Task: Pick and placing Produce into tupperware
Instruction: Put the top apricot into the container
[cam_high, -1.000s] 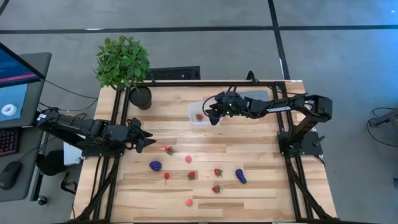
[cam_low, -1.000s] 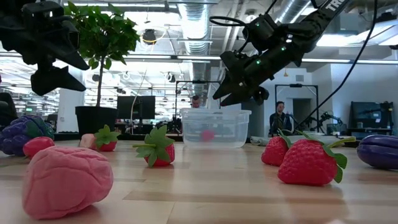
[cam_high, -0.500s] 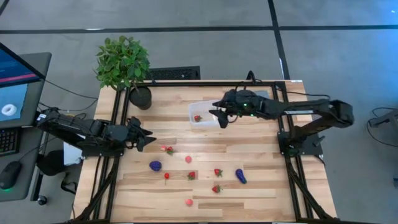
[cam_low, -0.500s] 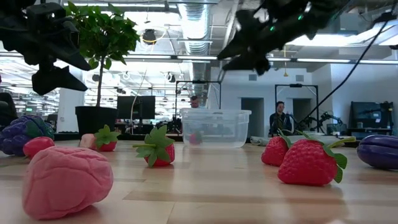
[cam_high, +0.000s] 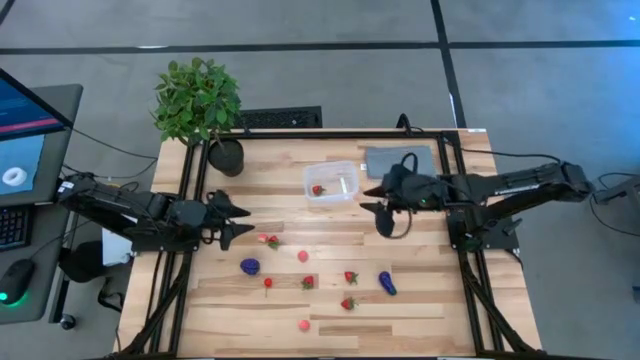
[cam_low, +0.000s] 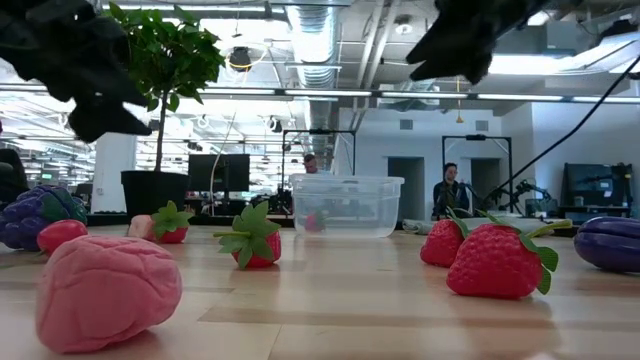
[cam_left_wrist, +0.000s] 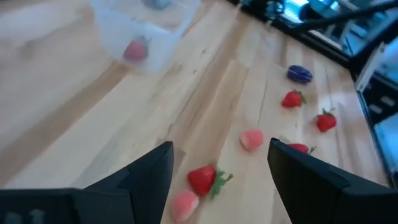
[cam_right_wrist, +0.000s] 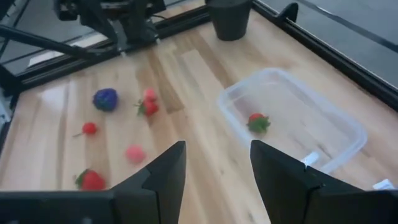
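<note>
The clear tupperware (cam_high: 331, 182) stands on the far middle of the table, with one red strawberry (cam_high: 317, 189) on its floor, also visible in the right wrist view (cam_right_wrist: 256, 122). More produce lies scattered on the near half: strawberries (cam_high: 350, 277), pink pieces (cam_high: 303, 256) and two purple pieces (cam_high: 250, 266) (cam_high: 386, 284). My right gripper (cam_high: 370, 200) hangs open and empty in the air, just right of the box. My left gripper (cam_high: 240, 221) is open near the table's left edge, pointing at a strawberry and a pink piece (cam_high: 268, 240).
A potted plant (cam_high: 200, 105) stands at the far left corner. A flat grey pad (cam_high: 395, 160) lies right of the box. Black frame rails (cam_high: 190, 200) run along the table's edges. A monitor (cam_high: 20, 130) sits beyond the left edge. A person (cam_low: 450, 190) stands in the room behind.
My right gripper has drawn back from above the tupperware toward the table's right edge and a little nearer, rising as it went. The strawberry inside the box has shifted slightly toward the box's left side and now lies still.
</note>
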